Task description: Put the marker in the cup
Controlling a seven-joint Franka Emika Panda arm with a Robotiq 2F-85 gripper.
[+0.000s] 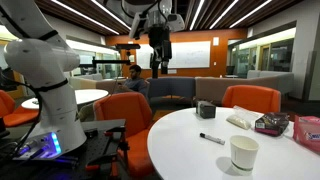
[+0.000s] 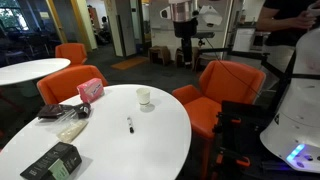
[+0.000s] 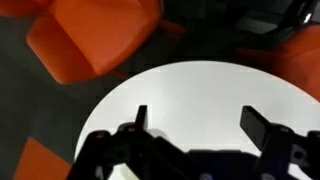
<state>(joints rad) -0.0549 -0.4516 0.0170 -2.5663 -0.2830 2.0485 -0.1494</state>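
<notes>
The black marker [image 1: 211,138] lies flat on the round white table [image 1: 180,135], a little apart from the white cup [image 1: 243,152], which stands upright near the table's front edge. Both also show in an exterior view: the marker [image 2: 130,125] and the cup [image 2: 144,97]. My gripper [image 1: 160,62] hangs high above the table's far side, well clear of both; it also shows in an exterior view [image 2: 183,55]. In the wrist view the fingers [image 3: 198,120] are spread wide over bare tabletop, with nothing between them. The marker is out of the wrist view; the cup partly shows at the bottom, behind the left finger.
On the table are a small dark box [image 1: 206,109], a white crumpled packet [image 1: 239,121], a dark snack bag [image 1: 272,124] and a pink box [image 1: 309,131]. Orange chairs [image 1: 128,112] ring the table. The robot's white base [image 1: 50,90] stands beside it.
</notes>
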